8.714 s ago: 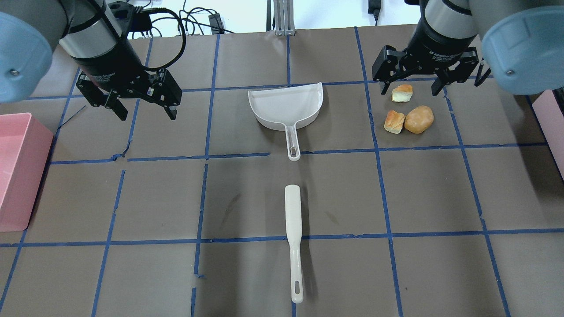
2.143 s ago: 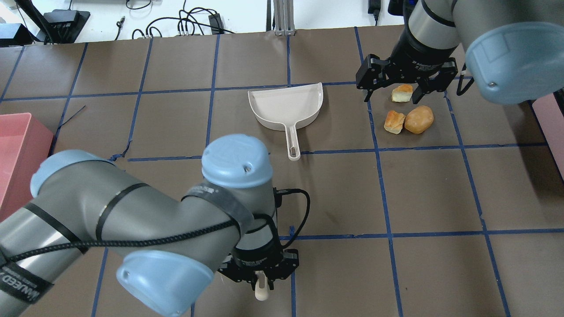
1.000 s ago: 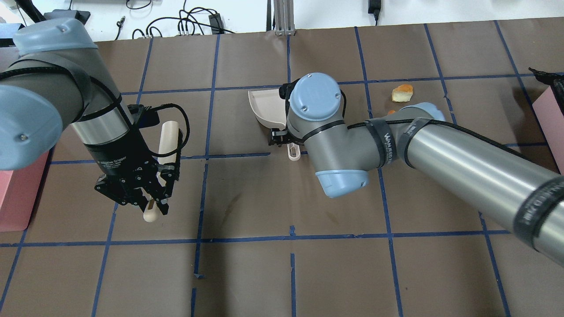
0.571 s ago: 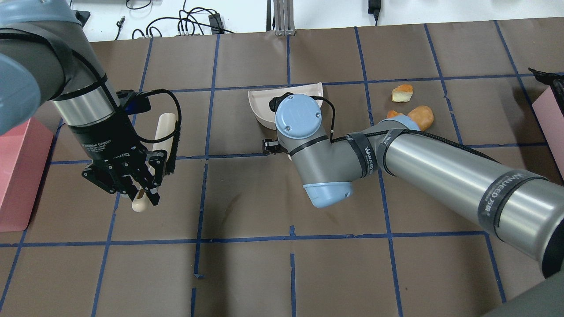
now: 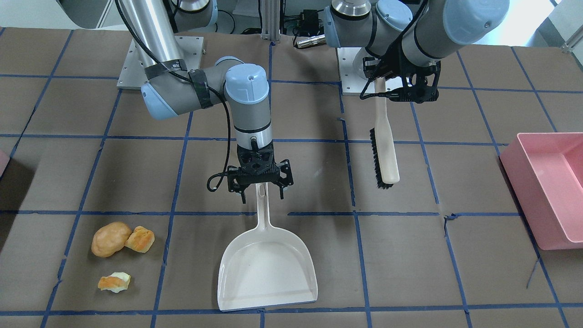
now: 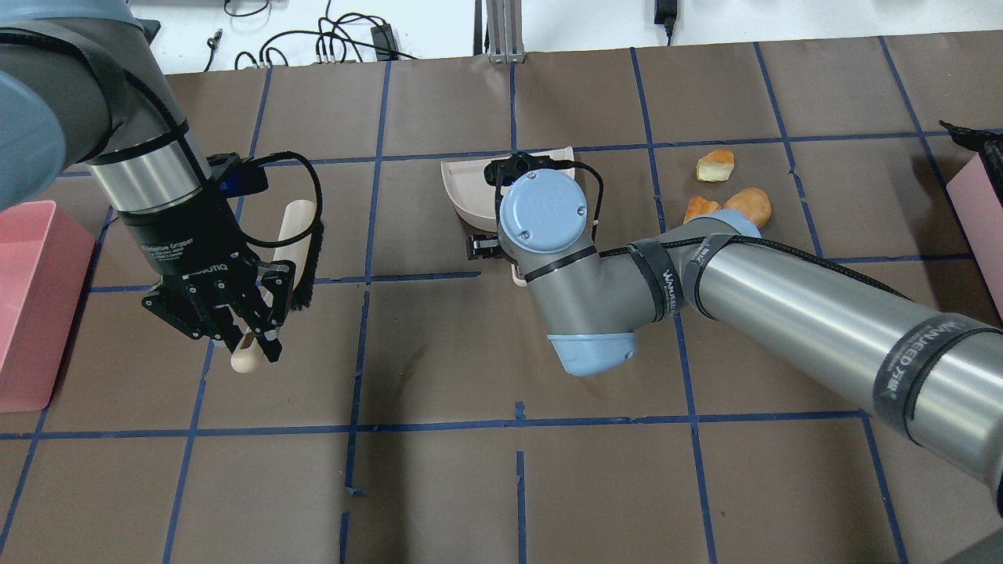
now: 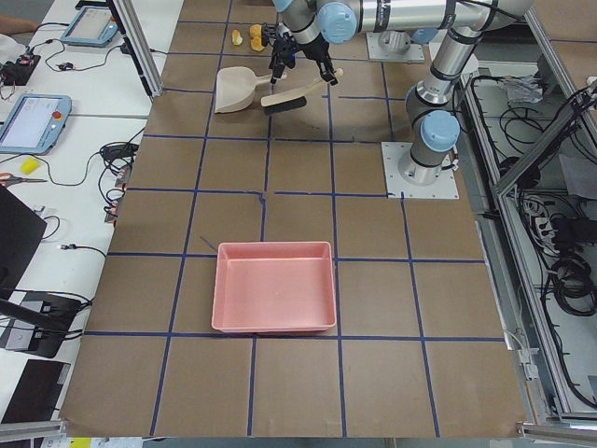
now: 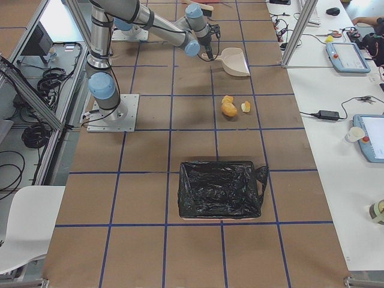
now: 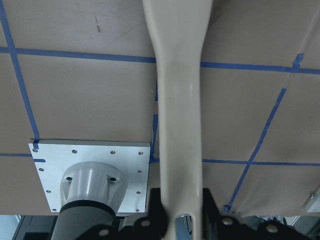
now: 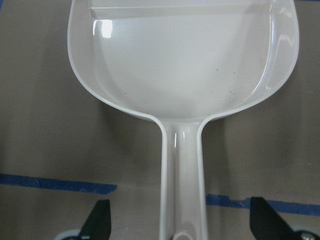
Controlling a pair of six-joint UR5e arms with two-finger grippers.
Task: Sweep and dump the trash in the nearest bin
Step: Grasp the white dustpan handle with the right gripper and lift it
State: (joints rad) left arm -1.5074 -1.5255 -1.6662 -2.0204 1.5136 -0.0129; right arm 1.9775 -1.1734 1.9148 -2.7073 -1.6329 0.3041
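Observation:
The trash lies together on the brown table: a tan potato-like lump (image 5: 110,238), a golden bread chunk (image 5: 140,239) and a smaller orange-and-pale-yellow piece (image 5: 115,282). The bin shows only as a pink sliver (image 6: 978,207) at the overhead view's right edge. My left gripper (image 6: 235,333) is shut on the handle of a cream brush (image 5: 385,150) with black bristles and holds it above the table. My right gripper (image 5: 260,191) is open, with one finger (image 10: 97,225) on each side of the white dustpan's (image 5: 266,269) handle. The dustpan is empty.
A large pink rectangular tub (image 5: 546,187) stands at the table end on my left. In the exterior right view a container lined with a black bag (image 8: 219,189) stands in front of the trash. Blue tape lines grid the table. Cables lie past the far edge.
My left gripper picked the brush up from the table's middle and carried it left. My right arm swung from over the trash to the dustpan handle and has settled much lower.

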